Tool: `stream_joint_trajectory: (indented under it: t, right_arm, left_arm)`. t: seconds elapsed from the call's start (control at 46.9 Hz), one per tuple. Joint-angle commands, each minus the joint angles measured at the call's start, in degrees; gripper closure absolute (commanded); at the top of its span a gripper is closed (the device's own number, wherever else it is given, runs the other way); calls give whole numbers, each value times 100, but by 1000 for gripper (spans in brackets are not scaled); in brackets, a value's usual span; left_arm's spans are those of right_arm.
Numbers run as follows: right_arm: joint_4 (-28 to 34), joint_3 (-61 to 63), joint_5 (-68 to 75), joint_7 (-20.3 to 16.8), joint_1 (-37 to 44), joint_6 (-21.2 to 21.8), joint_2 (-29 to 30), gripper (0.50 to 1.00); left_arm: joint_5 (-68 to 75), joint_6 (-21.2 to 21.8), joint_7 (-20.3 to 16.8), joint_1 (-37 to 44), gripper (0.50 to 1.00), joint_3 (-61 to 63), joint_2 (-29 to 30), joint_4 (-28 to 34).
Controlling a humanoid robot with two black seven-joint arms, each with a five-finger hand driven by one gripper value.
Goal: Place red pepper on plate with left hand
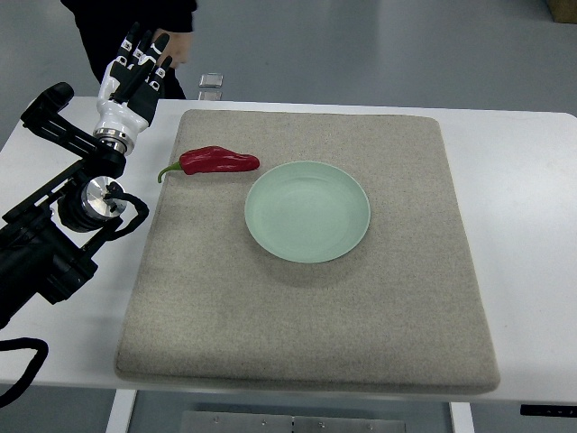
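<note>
left robot hand [135,77] raised at far left, fingers extended, holding nothing; red pepper [215,161] on mat [306,316] just beside plate [307,211].

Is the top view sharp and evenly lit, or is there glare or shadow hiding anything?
Top view: sharp and evenly lit. The red pepper and plate show only faint sheen and soft shadows on the grey mat. The left hand is in focus; nothing is washed out.

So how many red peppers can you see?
1. The red pepper lies on the grey mat, just left of the green plate, not on it yet. Nothing in view could hide another.
</note>
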Motion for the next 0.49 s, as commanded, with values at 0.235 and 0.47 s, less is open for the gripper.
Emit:
stream_joint_trajectory:
  t: [0.235, 0.47]
  right_arm:
    - [0, 0, 0, -3, 0, 0, 0, 568]
    - [0, 0, 0, -3, 0, 0, 0, 568]
  left_arm:
    - [0, -9, 1, -11, 506, 0, 0, 1]
    - [-9, -53, 1, 7, 506, -9, 9, 18]
